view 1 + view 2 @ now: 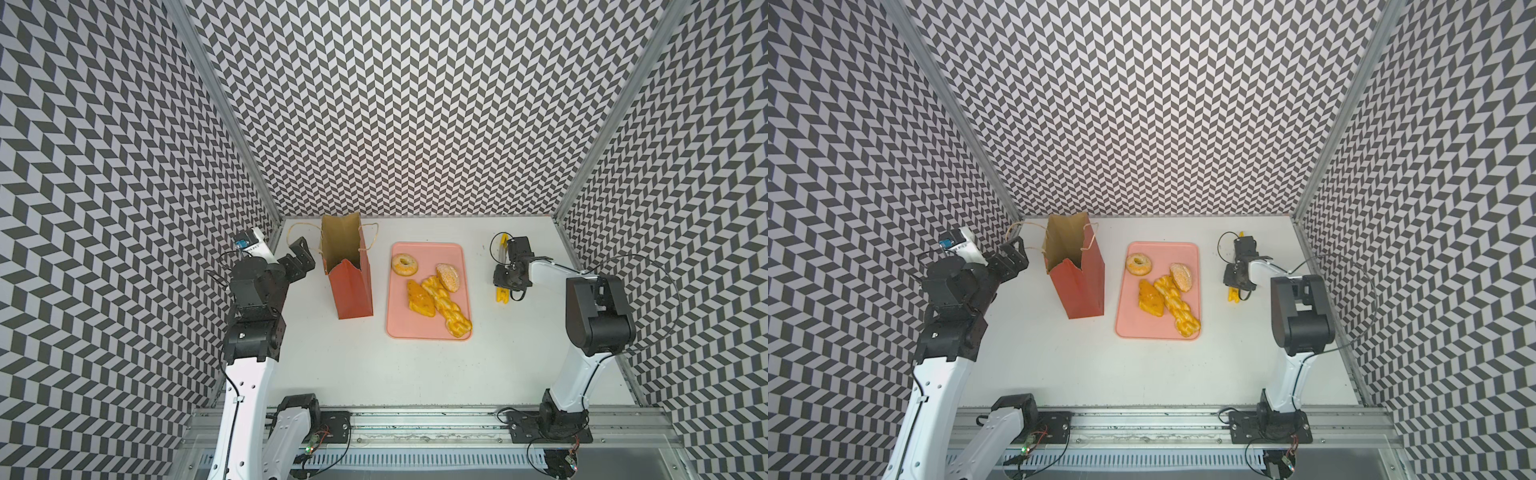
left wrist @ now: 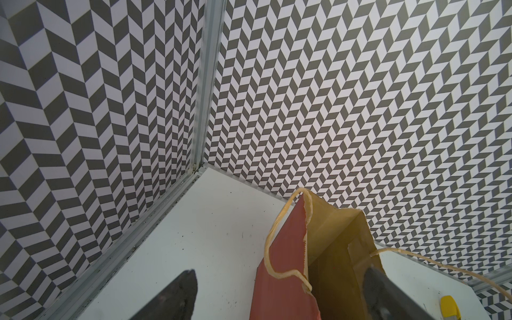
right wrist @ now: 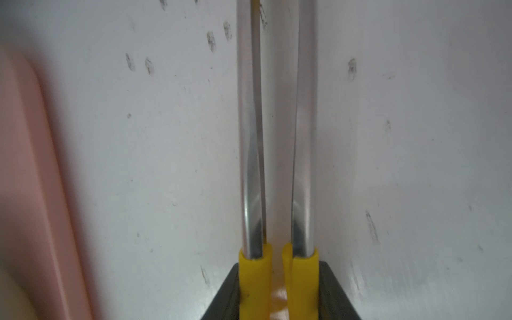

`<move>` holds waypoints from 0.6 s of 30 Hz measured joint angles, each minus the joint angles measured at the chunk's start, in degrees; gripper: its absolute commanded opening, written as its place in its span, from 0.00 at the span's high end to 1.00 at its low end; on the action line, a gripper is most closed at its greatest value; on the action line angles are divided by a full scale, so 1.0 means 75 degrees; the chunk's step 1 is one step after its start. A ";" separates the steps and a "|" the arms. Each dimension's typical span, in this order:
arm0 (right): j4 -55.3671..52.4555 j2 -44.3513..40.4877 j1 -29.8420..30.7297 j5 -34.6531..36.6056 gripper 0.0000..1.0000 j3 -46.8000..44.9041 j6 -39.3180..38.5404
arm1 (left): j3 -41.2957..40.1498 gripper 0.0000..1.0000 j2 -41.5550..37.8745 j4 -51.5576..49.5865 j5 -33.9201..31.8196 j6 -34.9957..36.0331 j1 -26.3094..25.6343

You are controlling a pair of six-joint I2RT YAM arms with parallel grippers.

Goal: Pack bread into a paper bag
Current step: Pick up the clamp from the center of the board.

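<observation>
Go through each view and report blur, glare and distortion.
Right wrist view: the pink tray is a soft blur at the edge, and the tongs carry bright glare streaks on their metal arms. Left wrist view: the paper bag is sharp. Both top views: even light, faint shadows, patterned walls splayed by the wide lens.

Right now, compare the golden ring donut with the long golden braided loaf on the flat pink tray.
The ring donut is round with a hole; the braided loaf is long and plaited. The donut lies alone at the pink tray's far end; the loaf runs diagonally, against the sugared bun, to the near rim. Both are golden-yellow and unpacked.
</observation>
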 measured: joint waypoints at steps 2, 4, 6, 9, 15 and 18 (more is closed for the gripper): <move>0.0003 -0.0160 0.0035 -0.0032 1.00 -0.0192 0.0006 | 0.0000 0.03 0.0000 0.0000 0.0000 0.0000 0.0000; -0.0052 -0.0367 0.0119 -0.0041 1.00 -0.0411 0.0032 | -0.0003 0.03 0.0000 0.0000 0.0000 0.0000 0.0000; -0.0184 -0.0667 0.0318 -0.0023 1.00 -0.0638 0.0105 | -0.0006 0.04 0.0000 0.0000 0.0003 -0.0003 0.0000; -0.0443 -0.1227 0.0813 -0.0023 1.00 -0.0892 0.0195 | -0.0015 0.03 0.0000 0.0000 0.0015 0.0000 0.0000; -0.0551 -0.2366 0.1667 -0.0169 1.00 -0.1107 0.0405 | -0.0015 0.03 -0.0003 0.0000 0.0032 0.0000 0.0000; -0.0542 -0.2809 0.2011 -0.0192 1.00 -0.1227 0.0519 | -0.0015 0.03 -0.0003 0.0000 0.0032 0.0000 0.0000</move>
